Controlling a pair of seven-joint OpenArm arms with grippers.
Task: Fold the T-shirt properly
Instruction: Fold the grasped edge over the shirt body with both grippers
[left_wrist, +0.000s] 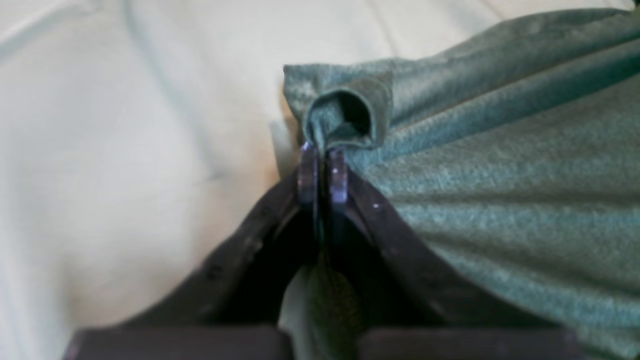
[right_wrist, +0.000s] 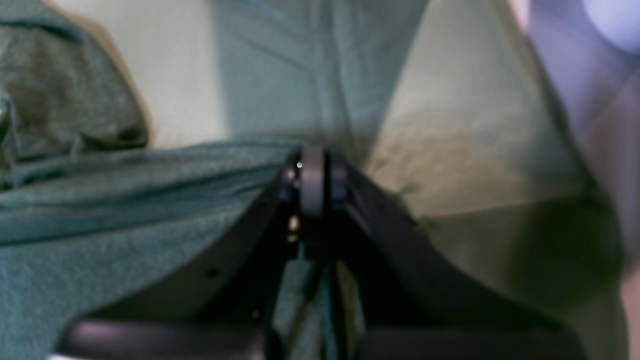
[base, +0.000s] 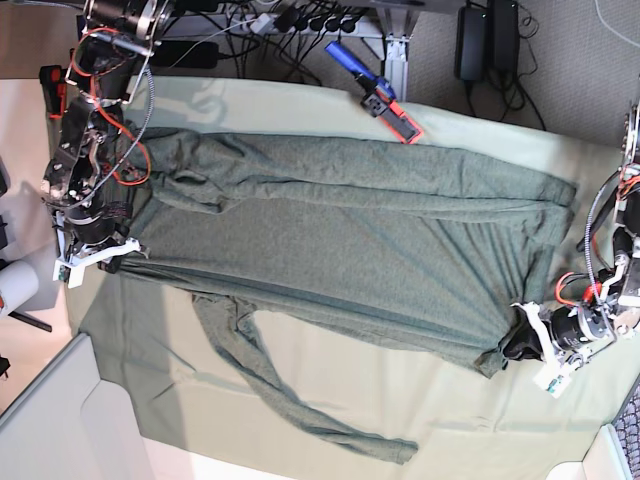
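- Left gripper (left_wrist: 322, 167): fingers pressed together, pinching a rolled edge of the shirt (left_wrist: 500, 175); cloth fans out toward the right of the left wrist frame.
- Right gripper (right_wrist: 314, 175): fingers pressed together on a shirt edge that comes in from the left of the right wrist frame.
- Shirt (base: 350, 240) lies spread across the middle of the base frame on the pale table cloth (base: 480, 400), held at both ends.
- Step, my judgement: both corners gripped, fold not yet made. Next calls for lifting both ends together, cloth kept taut.
- One sleeve (base: 270, 390) trails toward the lower middle and may drag.
- Blue-and-red tool (base: 375, 92) at upper middle, just beyond the shirt.
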